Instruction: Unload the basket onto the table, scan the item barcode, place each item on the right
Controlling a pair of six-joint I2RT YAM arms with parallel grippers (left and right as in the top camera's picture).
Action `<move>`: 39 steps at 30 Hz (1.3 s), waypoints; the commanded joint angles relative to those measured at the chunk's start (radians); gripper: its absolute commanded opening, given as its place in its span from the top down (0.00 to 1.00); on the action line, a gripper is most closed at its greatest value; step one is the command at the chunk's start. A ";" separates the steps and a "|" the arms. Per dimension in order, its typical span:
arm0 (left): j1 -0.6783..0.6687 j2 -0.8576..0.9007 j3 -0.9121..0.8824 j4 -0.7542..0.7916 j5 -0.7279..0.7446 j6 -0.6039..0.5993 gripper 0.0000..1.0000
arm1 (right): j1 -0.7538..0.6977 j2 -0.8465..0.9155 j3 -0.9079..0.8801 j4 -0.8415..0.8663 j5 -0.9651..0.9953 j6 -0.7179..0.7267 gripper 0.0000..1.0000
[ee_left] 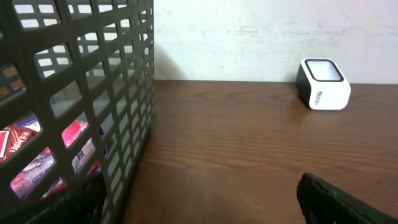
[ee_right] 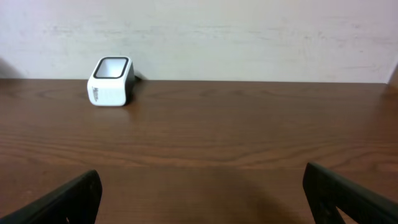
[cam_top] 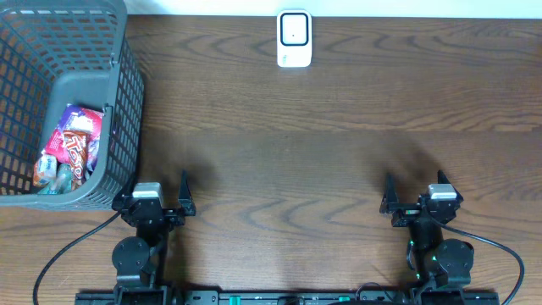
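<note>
Worktop of dark brown wood-grain laminate fills the overhead view, its grain running left to right, with a pale, slightly scuffed wall behind its far edge. A large grey plastic basket stands at the far left corner; its walls are an open lattice of square holes under a solid rounded rim, and they slope inward toward the floor. The left hand sits just beside the basket's near right corner, well above the wood, jaws spread wide with nothing between them; in the left wrist view its dark fingers show only at the bottom corners. The right hand is well apart from it on the right, also raised and pointing toward the wall, jaws likewise spread wide and bare. The scanner, a small white block with rounded corners and a dark glossy window in its top face, stands at the middle of the far edge near the wall, window upward, its longer side running from the wall toward the arms. The snack packets lie piled in the basket's near part: glossy, crinkled wrappers in red, pink and purple, the top red one with white lettering, its long axis running roughly far to near and leaning a little right. No barcode can be made out.
</note>
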 commanded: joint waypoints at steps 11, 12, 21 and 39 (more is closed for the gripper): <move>0.003 -0.007 -0.008 -0.034 0.138 -0.204 0.02 | 0.005 -0.006 -0.002 -0.004 -0.001 -0.014 0.01; 0.003 -0.007 -0.008 -0.024 0.225 -0.337 0.02 | 0.005 -0.006 -0.002 -0.004 -0.001 -0.014 0.01; 0.003 -0.007 -0.008 0.167 0.409 -0.810 0.02 | 0.005 -0.006 -0.002 -0.004 -0.001 -0.014 0.01; 0.005 0.341 0.693 0.329 0.086 -0.452 0.02 | 0.005 -0.006 -0.002 -0.004 -0.001 -0.014 0.01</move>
